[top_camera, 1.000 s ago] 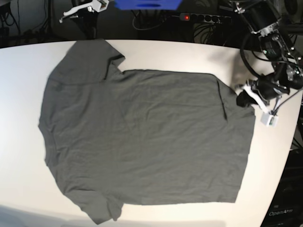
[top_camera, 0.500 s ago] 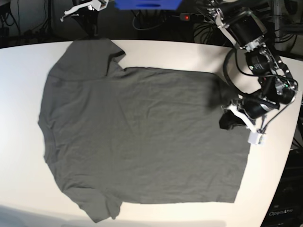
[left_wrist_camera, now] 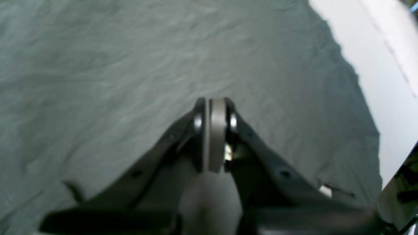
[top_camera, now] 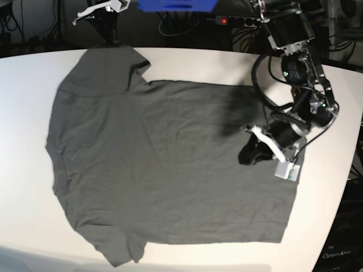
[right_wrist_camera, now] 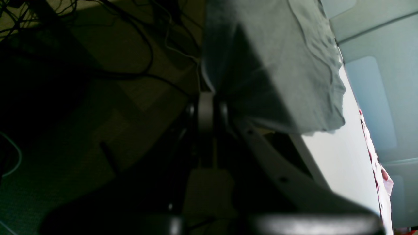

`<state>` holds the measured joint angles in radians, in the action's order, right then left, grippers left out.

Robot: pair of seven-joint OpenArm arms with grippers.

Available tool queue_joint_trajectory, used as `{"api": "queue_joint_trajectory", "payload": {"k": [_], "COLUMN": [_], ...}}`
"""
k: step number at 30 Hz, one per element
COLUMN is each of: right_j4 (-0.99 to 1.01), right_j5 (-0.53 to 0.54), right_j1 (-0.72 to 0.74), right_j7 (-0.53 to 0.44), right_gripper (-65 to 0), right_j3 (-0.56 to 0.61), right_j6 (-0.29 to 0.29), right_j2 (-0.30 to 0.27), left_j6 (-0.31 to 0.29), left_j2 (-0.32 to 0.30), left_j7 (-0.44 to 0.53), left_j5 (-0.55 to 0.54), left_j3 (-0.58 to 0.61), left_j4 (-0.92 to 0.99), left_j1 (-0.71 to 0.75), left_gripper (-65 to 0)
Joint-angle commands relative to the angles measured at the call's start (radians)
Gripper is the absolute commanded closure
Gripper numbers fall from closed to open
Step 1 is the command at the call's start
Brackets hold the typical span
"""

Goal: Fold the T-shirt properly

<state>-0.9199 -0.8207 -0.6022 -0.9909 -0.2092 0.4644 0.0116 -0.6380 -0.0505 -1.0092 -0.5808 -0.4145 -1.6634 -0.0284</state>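
The dark grey T-shirt (top_camera: 170,158) lies spread flat on the white table (top_camera: 198,62), sleeves towards the left and hem on the right. My left gripper (top_camera: 247,155) hovers over the shirt's right part, a little inside the hem, and throws a shadow on the cloth. In the left wrist view the left gripper (left_wrist_camera: 212,106) is shut with nothing between its fingers, the wrinkled T-shirt (left_wrist_camera: 114,65) beneath it. My right gripper (top_camera: 79,20) stays beyond the table's far left edge, shut on the edge of the T-shirt's sleeve. The right wrist view shows the right gripper (right_wrist_camera: 205,101) holding a sleeve of the T-shirt (right_wrist_camera: 277,65).
Behind the table's far edge are a power strip with a red light (top_camera: 238,21), a blue object (top_camera: 176,4) and cables. The table's curved edge runs close by on the right (top_camera: 340,192). Dark floor with cables (right_wrist_camera: 98,65) lies below the right gripper.
My left arm has swung from the shirt's right hem leftward over the cloth, still shut. The right arm and the shirt have not moved.
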Motion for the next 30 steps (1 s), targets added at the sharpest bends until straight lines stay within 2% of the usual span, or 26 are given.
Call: {"api": "queue_joint_trajectory", "payload": {"k": [1, 6, 11, 15, 19, 24, 30], "right_j4": [-0.008, -0.008, -0.008, -0.008, -0.008, -0.008, -0.011], "right_j5": [0.008, 0.008, 0.008, 0.008, 0.008, 0.008, 0.008], "right_j1": [-0.014, -0.015, -0.015, -0.015, -0.017, -0.018, -0.025], "right_j7": [-0.015, -0.016, -0.016, -0.016, -0.016, -0.016, -0.016], "right_gripper": [0.0, 0.0, 0.0, 0.0, 0.0, 0.0, 0.0], "right_j3": [-0.003, -0.002, -0.002, -0.002, -0.002, -0.002, -0.002], "right_j6": [0.023, 0.023, 0.023, 0.023, 0.023, 0.023, 0.023], "right_j2": [-0.006, -0.006, -0.006, -0.006, -0.006, -0.006, -0.006], "left_j6": [0.017, 0.111, 0.125, 0.125, 0.125, 0.123, 0.126], "left_j2": [-0.021, -0.084, -0.117, -0.11, -0.081, -0.044, -0.039], "left_j7": [0.036, 0.094, 0.161, 0.171, 0.223, 0.231, 0.229], "left_j5": [-0.012, -0.012, -0.011, 0.018, 0.074, 0.144, 0.226], "left_j3": [-0.004, -0.007, -0.005, -0.005, -0.005, -0.005, -0.01], "left_j4": [-0.016, -0.016, -0.016, 0.032, 0.095, 0.107, 0.111], "left_j1": [0.0, 0.049, 0.078, 0.071, 0.052, 0.049, 0.035], "left_gripper": [-2.4, -2.4, -2.4, -2.4, -2.4, -2.4, -2.4]}}
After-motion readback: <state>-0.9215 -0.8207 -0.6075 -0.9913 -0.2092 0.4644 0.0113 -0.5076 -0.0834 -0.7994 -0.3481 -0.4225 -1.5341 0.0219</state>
